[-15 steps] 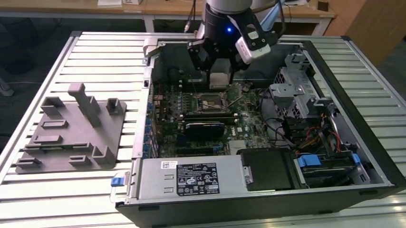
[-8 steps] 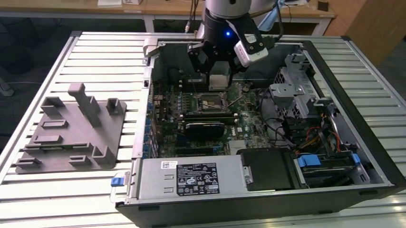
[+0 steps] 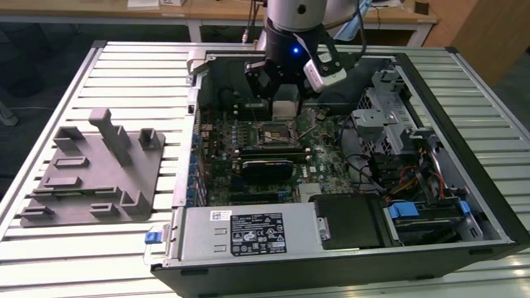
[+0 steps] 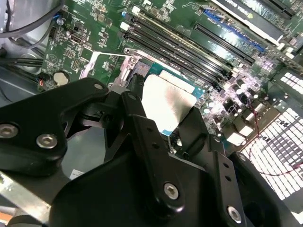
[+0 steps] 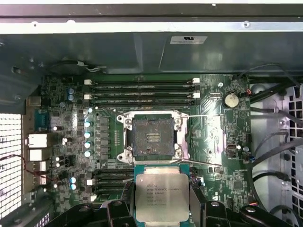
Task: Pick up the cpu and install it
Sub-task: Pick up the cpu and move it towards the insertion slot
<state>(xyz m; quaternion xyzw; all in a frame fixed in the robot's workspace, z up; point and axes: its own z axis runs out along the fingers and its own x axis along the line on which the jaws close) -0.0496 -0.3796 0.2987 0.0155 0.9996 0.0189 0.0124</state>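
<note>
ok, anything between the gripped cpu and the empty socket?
Nothing loose. In the first wrist view only the socket frame edge lies between the cpu and the bare socket. The gripper holds the cpu.

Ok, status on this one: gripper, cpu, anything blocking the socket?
Gripper shut on the cpu, above the motherboard, beside the socket. Socket open and empty, cpu not yet seated. Nothing seen in the way.

cpu (image 4: 168, 101) partly hidden behind fingers (image 4: 142, 127); arm (image 3: 294, 18) cut off by exterior view's edge
</note>
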